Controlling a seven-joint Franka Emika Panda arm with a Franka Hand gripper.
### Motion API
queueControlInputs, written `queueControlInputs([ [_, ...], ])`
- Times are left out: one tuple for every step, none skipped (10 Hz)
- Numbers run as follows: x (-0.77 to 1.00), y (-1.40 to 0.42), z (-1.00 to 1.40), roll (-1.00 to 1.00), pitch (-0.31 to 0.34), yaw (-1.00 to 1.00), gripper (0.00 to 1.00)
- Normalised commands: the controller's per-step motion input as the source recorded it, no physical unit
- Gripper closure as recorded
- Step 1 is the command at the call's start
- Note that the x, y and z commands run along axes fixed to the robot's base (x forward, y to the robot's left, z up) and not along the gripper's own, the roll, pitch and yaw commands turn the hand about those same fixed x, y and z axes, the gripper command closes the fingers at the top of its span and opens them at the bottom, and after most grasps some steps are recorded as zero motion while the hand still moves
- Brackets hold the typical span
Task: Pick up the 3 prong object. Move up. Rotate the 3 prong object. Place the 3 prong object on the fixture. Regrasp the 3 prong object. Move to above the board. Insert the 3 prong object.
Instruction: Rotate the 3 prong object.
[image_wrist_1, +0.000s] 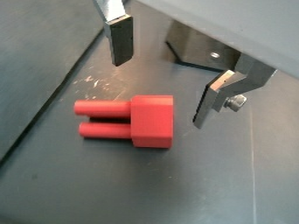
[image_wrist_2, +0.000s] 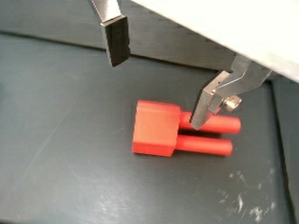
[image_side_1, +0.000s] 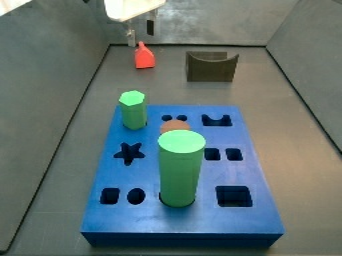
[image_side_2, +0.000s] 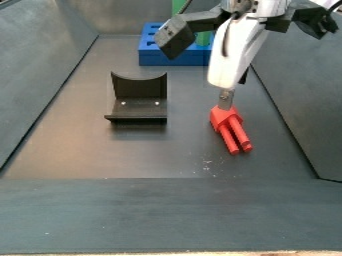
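The 3 prong object (image_wrist_1: 131, 121) is a small red-orange piece lying on its side on the dark floor, prongs horizontal. It also shows in a wrist view (image_wrist_2: 173, 133) and in both side views (image_side_1: 142, 56) (image_side_2: 231, 129). My gripper (image_wrist_1: 163, 74) is open and empty, just above the piece, with one finger (image_wrist_2: 208, 103) close over the piece's block end and the other finger (image_wrist_2: 115, 39) well clear of it. The fixture (image_side_2: 138, 97) stands apart from the piece and also shows in a side view (image_side_1: 210, 66). The blue board (image_side_1: 201, 205) lies nearer the front.
A green hexagonal peg (image_side_1: 132, 108) and a big green cylinder (image_side_1: 181, 168) stand in the board. Grey walls enclose the floor on both sides. In a wrist view the fixture (image_wrist_1: 201, 48) shows just beyond the fingers.
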Motion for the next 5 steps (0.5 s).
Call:
queueControlInputs([
  [0.03,0.0,-0.05,0.0,-0.001,1.0,0.0],
  [0.03,0.0,-0.05,0.0,-0.001,1.0,0.0],
  [0.03,0.0,-0.05,0.0,-0.001,1.0,0.0],
  [0.03,0.0,-0.05,0.0,-0.001,1.0,0.0],
  [0.03,0.0,-0.05,0.0,-0.001,1.0,0.0],
])
